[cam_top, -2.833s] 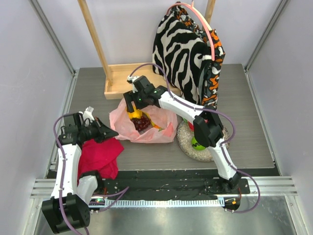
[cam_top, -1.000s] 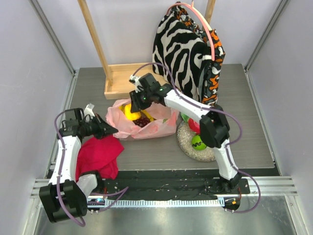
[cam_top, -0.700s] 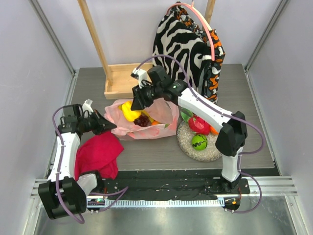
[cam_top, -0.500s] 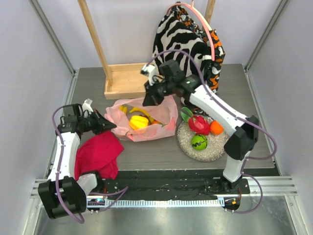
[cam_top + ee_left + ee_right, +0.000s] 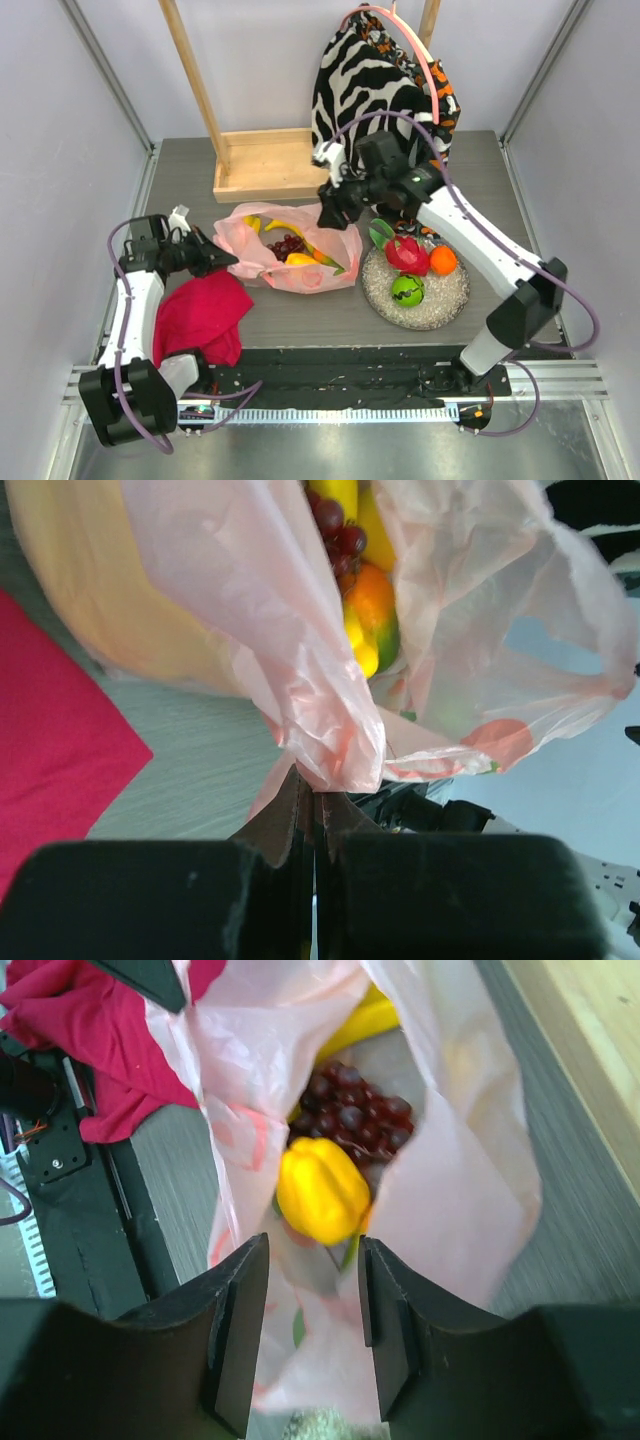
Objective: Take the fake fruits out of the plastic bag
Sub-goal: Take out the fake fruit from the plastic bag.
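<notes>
The pink plastic bag (image 5: 325, 272) lies open on the table, left of the silvery plate (image 5: 452, 296). Inside it are bananas (image 5: 262, 226), dark grapes (image 5: 288, 244) and a yellow pepper (image 5: 300, 260). My left gripper (image 5: 222, 259) is shut on the bag's left edge (image 5: 330, 750). My right gripper (image 5: 329, 214) is open and empty, above the bag's back right rim. In the right wrist view the gripper (image 5: 315, 1290) hangs over the pepper (image 5: 322, 1190) and grapes (image 5: 350, 1110). A red fruit (image 5: 405, 253), an orange (image 5: 443, 260) and a small toy watermelon (image 5: 405, 290) lie on the plate.
A magenta-red cloth (image 5: 200, 312) lies at the front left, under my left arm. A wooden tray (image 5: 262, 165) with an upright post stands behind the bag. A zebra-patterned fabric bag (image 5: 375, 85) hangs at the back right.
My right gripper has come up out of the bag and swung right, empty. The yellow pepper has shifted inside the bag. The plate's fruits have come into view. My left gripper keeps its hold.
</notes>
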